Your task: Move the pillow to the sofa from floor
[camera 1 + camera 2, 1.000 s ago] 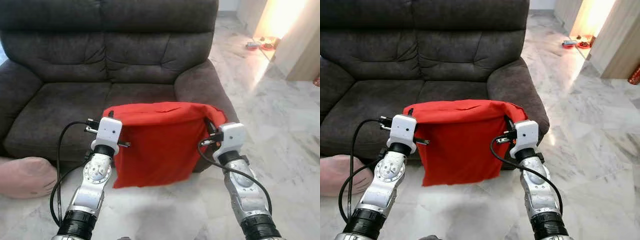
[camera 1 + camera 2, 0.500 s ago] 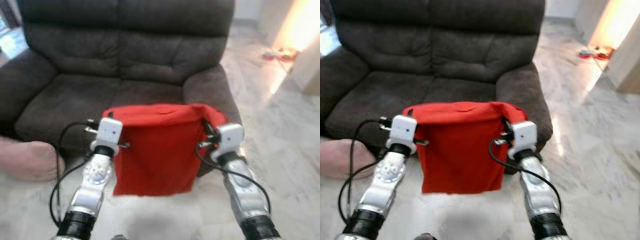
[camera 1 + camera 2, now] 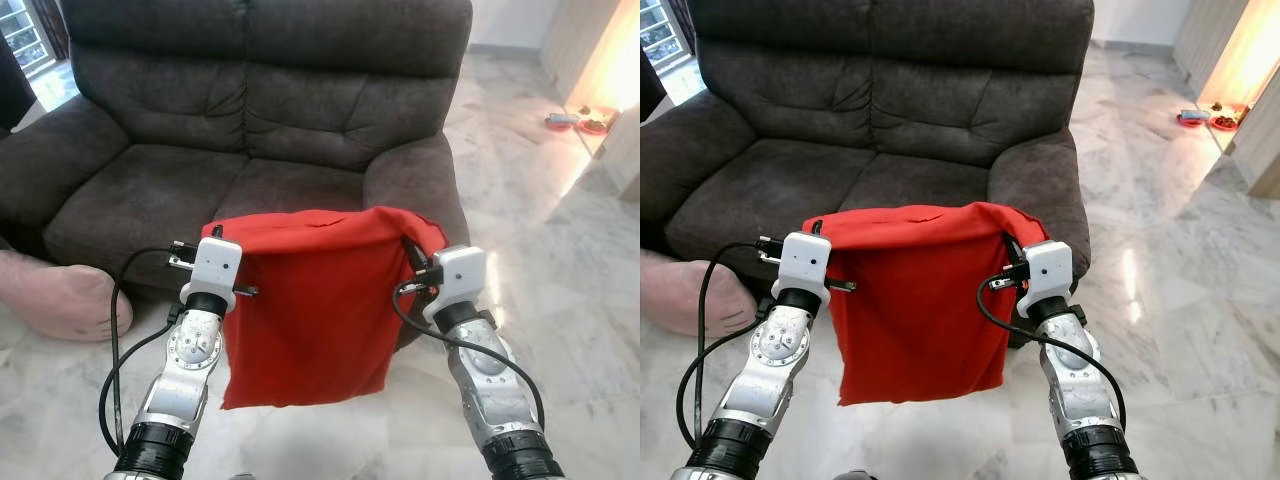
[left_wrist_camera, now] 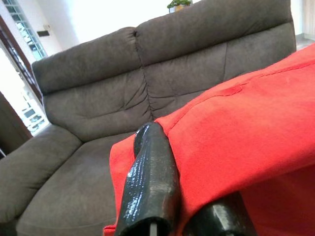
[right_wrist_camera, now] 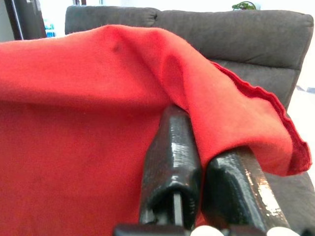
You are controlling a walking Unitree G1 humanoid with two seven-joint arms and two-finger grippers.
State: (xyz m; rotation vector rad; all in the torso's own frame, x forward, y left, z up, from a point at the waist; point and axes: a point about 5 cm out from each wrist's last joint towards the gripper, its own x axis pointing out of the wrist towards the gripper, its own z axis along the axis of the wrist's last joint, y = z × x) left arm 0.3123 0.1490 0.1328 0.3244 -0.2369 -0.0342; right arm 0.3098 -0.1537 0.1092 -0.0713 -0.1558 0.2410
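A limp red cloth (image 3: 310,300) hangs in the air between my two grippers, just in front of the dark grey sofa (image 3: 160,195). My left gripper (image 3: 216,233) is shut on its top left corner and my right gripper (image 3: 412,248) is shut on its top right corner. In the left wrist view the black fingers (image 4: 150,182) pinch a red fold, with the sofa back behind. In the right wrist view the fingers (image 5: 172,157) clamp the red fabric (image 5: 74,98) as well. The cloth's lower edge hangs above the floor, in front of the seat's right half.
A pink cushion (image 3: 60,300) lies on the marble floor (image 3: 580,280) by the sofa's left front corner. Small bowls (image 3: 575,122) sit on the floor at the far right near a wooden panel. The sofa's right armrest (image 3: 415,180) is just behind the cloth.
The whole picture has shifted, so the camera moved and more of the sofa's left side shows. Both grippers keep the same hold on the red cloth.
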